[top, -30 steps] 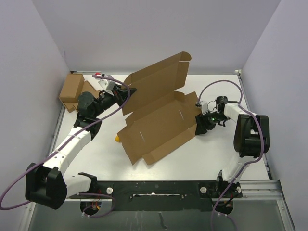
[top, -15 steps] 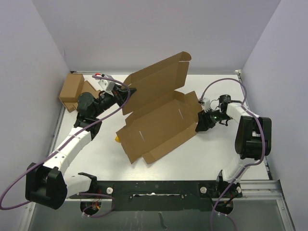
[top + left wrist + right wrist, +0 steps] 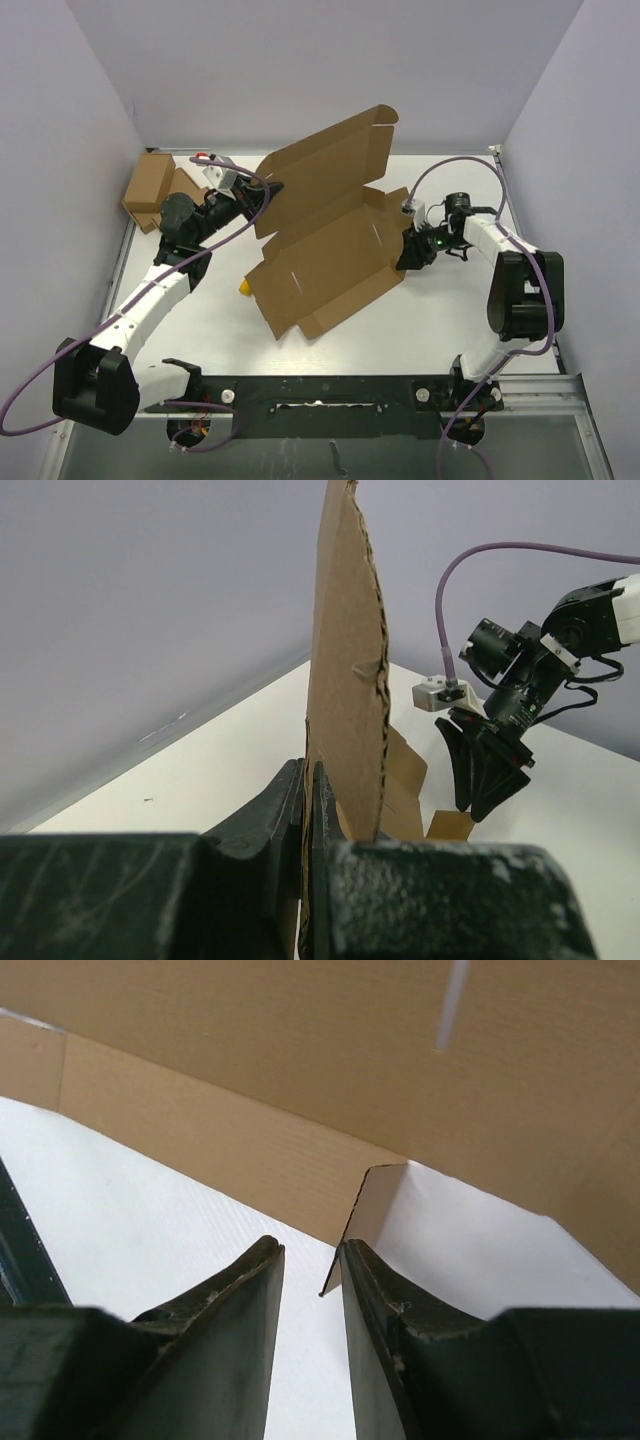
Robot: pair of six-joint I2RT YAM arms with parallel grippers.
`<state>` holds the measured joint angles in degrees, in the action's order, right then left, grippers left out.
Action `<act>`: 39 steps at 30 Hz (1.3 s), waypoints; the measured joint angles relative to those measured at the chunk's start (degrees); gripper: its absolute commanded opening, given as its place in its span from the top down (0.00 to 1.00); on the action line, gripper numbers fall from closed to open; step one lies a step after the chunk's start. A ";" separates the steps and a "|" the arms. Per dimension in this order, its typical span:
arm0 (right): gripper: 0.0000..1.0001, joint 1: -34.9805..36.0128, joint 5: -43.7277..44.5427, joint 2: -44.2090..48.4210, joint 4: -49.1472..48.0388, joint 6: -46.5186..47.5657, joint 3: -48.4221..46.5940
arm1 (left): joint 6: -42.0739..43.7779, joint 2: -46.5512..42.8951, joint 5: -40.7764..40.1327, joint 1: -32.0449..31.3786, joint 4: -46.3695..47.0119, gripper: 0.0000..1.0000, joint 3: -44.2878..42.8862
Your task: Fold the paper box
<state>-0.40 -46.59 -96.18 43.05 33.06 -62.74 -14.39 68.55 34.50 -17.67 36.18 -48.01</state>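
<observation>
The paper box [image 3: 335, 260] is a large brown die-cut sheet lying mid-table, its lid panel [image 3: 325, 175] raised toward the back. My left gripper [image 3: 272, 188] is shut on that lid's left edge. In the left wrist view the panel [image 3: 345, 680] stands edge-on, pinched between the closed fingers [image 3: 285, 800]. My right gripper [image 3: 405, 255] is at the box's right end, its jaws a narrow gap apart. In the right wrist view a small side flap's corner [image 3: 375, 1210] lies in that gap [image 3: 310, 1248], close against the right finger [image 3: 375, 1300].
Two smaller brown boxes [image 3: 150, 190] sit at the far left by the wall. A small yellow cylinder [image 3: 243, 288] peeks out under the sheet's left edge. The purple walls close in on three sides. A black rail [image 3: 320, 390] runs along the near edge.
My right gripper has moved left up to the box's right end flap, and its jaws have narrowed around the flap's corner. The left gripper and lid have stayed put.
</observation>
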 measured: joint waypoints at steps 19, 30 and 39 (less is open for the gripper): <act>0.50 5.29 -2.89 -7.02 3.72 1.38 -0.59 | -0.04 0.02 0.00 0.00 0.09 1.00 0.50; 0.51 5.27 -0.70 -11.93 3.45 -2.49 -2.64 | -0.22 0.22 0.00 -0.02 0.31 1.00 0.52; 0.39 1.36 -3.28 -4.72 3.76 2.16 -1.60 | -0.31 0.37 0.31 -0.02 0.96 1.00 0.57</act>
<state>0.95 -49.87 -100.90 46.81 35.22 -64.34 -14.70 68.93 34.81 -17.69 37.15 -47.44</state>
